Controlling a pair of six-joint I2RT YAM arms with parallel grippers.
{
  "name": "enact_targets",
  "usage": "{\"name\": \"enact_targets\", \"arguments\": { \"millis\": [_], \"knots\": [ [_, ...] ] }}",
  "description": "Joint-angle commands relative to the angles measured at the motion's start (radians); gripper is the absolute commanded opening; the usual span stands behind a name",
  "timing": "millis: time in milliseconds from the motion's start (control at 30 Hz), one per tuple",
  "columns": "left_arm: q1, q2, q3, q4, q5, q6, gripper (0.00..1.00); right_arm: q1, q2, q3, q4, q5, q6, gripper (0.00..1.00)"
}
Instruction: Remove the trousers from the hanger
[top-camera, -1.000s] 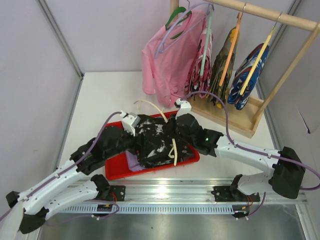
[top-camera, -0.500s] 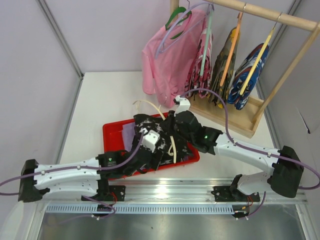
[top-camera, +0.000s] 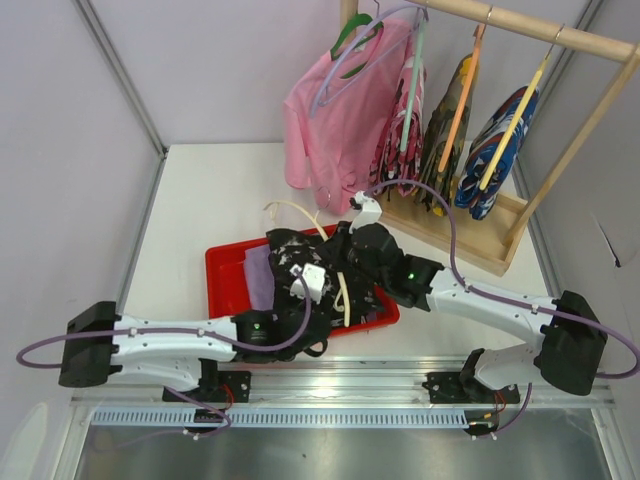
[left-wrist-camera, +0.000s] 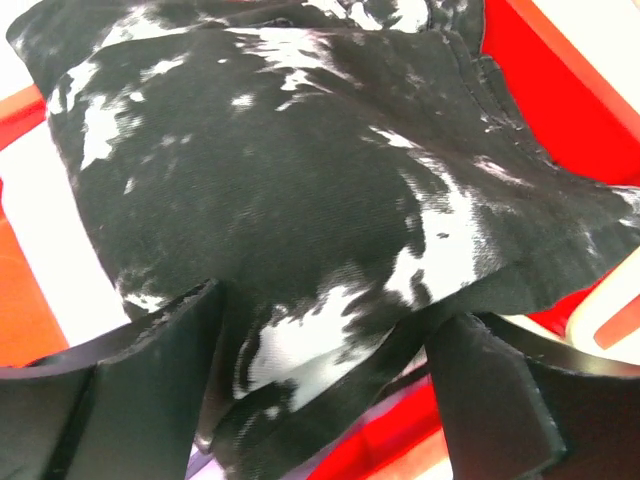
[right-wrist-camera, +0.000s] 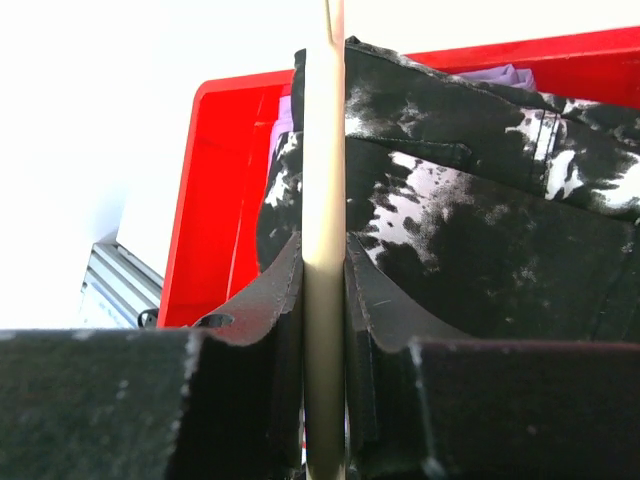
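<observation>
The black, white-speckled trousers (top-camera: 300, 252) lie bunched in the red tray (top-camera: 222, 262), over the pale lavender garment (top-camera: 258, 276). A cream hanger (top-camera: 346, 298) lies through the black trousers, its hook (top-camera: 288, 207) sticking out beyond the tray. My right gripper (top-camera: 347, 262) is shut on the hanger's bar (right-wrist-camera: 325, 150), jaws pressed on both sides (right-wrist-camera: 325, 270). My left gripper (top-camera: 300, 264) is open over the trousers. In the left wrist view its fingers (left-wrist-camera: 325, 320) straddle the near edge of the black trousers (left-wrist-camera: 300, 170), starting to close.
A wooden rack (top-camera: 470, 238) stands at the back right with a pink shirt (top-camera: 335, 120) and patterned garments (top-camera: 500, 150) on hangers. The tray sits near the table's front edge, with the metal rail (top-camera: 330, 385) just below it. Walls enclose the left and back.
My left arm has come down lower over the black trousers. The lavender garment now shows at the left. The right gripper has held still.
</observation>
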Motion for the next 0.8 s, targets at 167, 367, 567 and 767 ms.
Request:
{"name": "enact_targets", "arguments": {
  "millis": [167,367,567,767],
  "knots": [
    [-0.031,0.151,0.008,0.043,-0.197,-0.14,0.44,0.001,-0.048,0.021,0.175,0.011,0.086,0.0],
    [-0.03,0.014,-0.068,-0.001,-0.237,-0.271,0.0,-0.002,-0.033,0.025,0.106,0.059,0.053,0.0],
    [0.018,-0.235,-0.117,-0.078,-0.231,-0.299,0.0,-0.006,-0.034,-0.015,-0.005,0.158,0.032,0.0],
    [0.064,-0.309,-0.131,-0.232,-0.231,-0.392,0.0,-0.006,-0.079,-0.053,-0.124,0.275,-0.006,0.0]
  ]
}}
